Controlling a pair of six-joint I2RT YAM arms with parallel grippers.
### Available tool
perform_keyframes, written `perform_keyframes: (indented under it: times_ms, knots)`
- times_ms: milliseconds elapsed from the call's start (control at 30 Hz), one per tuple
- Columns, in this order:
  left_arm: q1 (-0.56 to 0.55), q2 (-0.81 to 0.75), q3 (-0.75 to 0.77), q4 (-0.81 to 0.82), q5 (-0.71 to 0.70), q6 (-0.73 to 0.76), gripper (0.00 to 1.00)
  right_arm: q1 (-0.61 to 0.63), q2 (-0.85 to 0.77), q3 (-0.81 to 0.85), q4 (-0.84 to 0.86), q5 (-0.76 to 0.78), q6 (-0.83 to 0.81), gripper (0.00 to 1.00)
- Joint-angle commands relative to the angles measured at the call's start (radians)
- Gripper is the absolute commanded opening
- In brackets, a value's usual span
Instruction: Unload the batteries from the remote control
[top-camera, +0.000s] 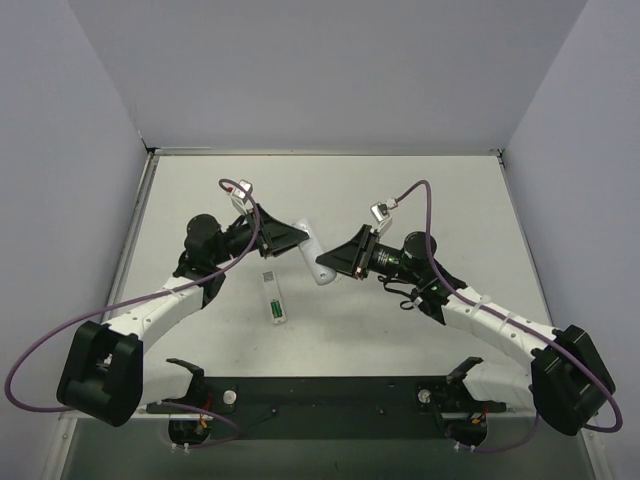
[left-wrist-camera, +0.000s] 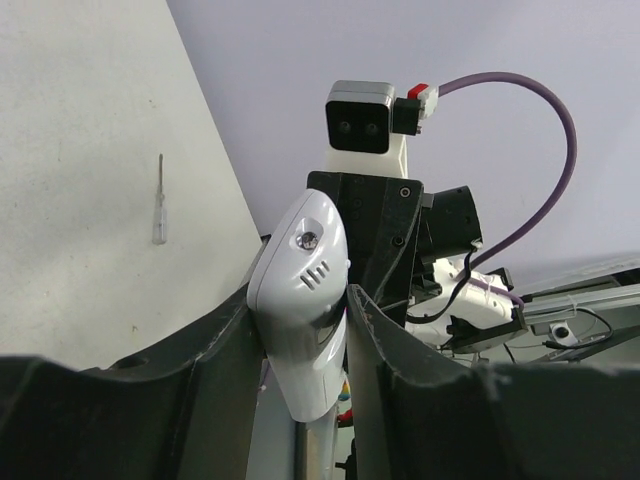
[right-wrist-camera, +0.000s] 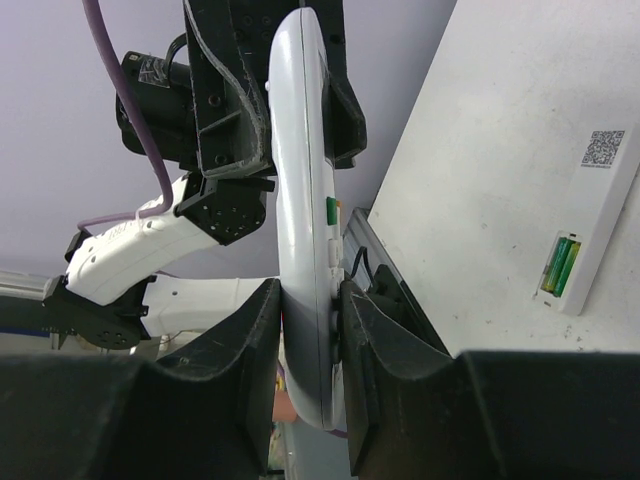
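My right gripper holds a white remote control (top-camera: 314, 256) in the air between both grippers, above the table. My left gripper (left-wrist-camera: 300, 340) is still part open around its rounded end (left-wrist-camera: 300, 280), one finger on each side. My right gripper (right-wrist-camera: 310, 320) is shut on the other end (right-wrist-camera: 305, 200), with one finger pressing on the buttons. A slim white remote (top-camera: 272, 298) lies flat on the table with its battery bay open. Two green batteries (right-wrist-camera: 560, 265) sit side by side in that bay, and they also show in the top view as green batteries (top-camera: 274, 312).
A thin white stick (left-wrist-camera: 159, 200) lies on the table, below my right gripper's fingers. The table's raised rim (top-camera: 150, 152) and grey walls close in the back and sides. The black base bar (top-camera: 330, 392) runs along the near edge.
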Motion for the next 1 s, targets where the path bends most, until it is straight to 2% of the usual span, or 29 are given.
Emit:
perform_keyframes:
  times_ms: [0, 33, 67, 133, 333, 500, 600, 700, 767, 800, 833, 867, 900, 933, 967]
  knots:
    - [-0.004, -0.014, 0.004, 0.113, 0.010, -0.012, 0.41, -0.007, 0.015, 0.001, 0.095, -0.026, 0.011, 0.00]
    - [-0.004, -0.014, 0.001, 0.116, 0.008, -0.010, 0.43, -0.007, 0.017, -0.001, 0.104, -0.033, 0.024, 0.00]
    - [-0.004, -0.012, -0.001, 0.119, 0.005, -0.012, 0.51, -0.009, 0.024, -0.002, 0.138, -0.037, 0.035, 0.00]
    - [-0.004, -0.003, -0.005, 0.116, 0.000, -0.010, 0.59, -0.009, 0.030, -0.011, 0.176, -0.040, 0.060, 0.00]
    - [-0.004, 0.032, -0.033, 0.204, -0.007, -0.058, 0.64, -0.007, 0.047, -0.011, 0.242, -0.046, 0.107, 0.00]
    - [-0.006, 0.040, -0.034, 0.231, -0.009, -0.078, 0.58, -0.007, 0.072, -0.011, 0.265, -0.052, 0.127, 0.00]
    - [-0.006, 0.037, -0.036, 0.237, -0.009, -0.084, 0.50, -0.006, 0.086, -0.016, 0.285, -0.053, 0.135, 0.00]
    - [-0.006, 0.032, -0.036, 0.237, -0.010, -0.085, 0.39, -0.006, 0.086, -0.019, 0.267, -0.049, 0.127, 0.02]
    - [-0.006, 0.032, -0.034, 0.228, -0.009, -0.087, 0.22, -0.006, 0.078, -0.013, 0.198, -0.050, 0.088, 0.11]
    - [-0.004, 0.032, -0.030, 0.217, -0.006, -0.085, 0.17, -0.006, 0.067, -0.002, 0.161, -0.050, 0.066, 0.15]
    - [-0.003, 0.034, -0.027, 0.202, -0.003, -0.082, 0.12, -0.007, 0.054, 0.007, 0.115, -0.046, -0.006, 0.25]
    - [-0.003, 0.035, -0.019, 0.182, 0.010, -0.069, 0.03, -0.006, 0.016, 0.021, -0.025, -0.038, -0.052, 0.32]
    - [0.002, 0.037, -0.008, 0.150, 0.016, -0.062, 0.00, -0.006, -0.008, 0.038, -0.117, -0.020, -0.118, 0.38]
    - [0.004, 0.037, -0.004, 0.133, 0.022, -0.055, 0.00, -0.006, -0.034, 0.089, -0.222, 0.006, -0.185, 0.52]
    - [0.008, 0.037, 0.001, 0.114, 0.028, -0.040, 0.00, -0.004, -0.086, 0.119, -0.431, 0.081, -0.324, 0.57]
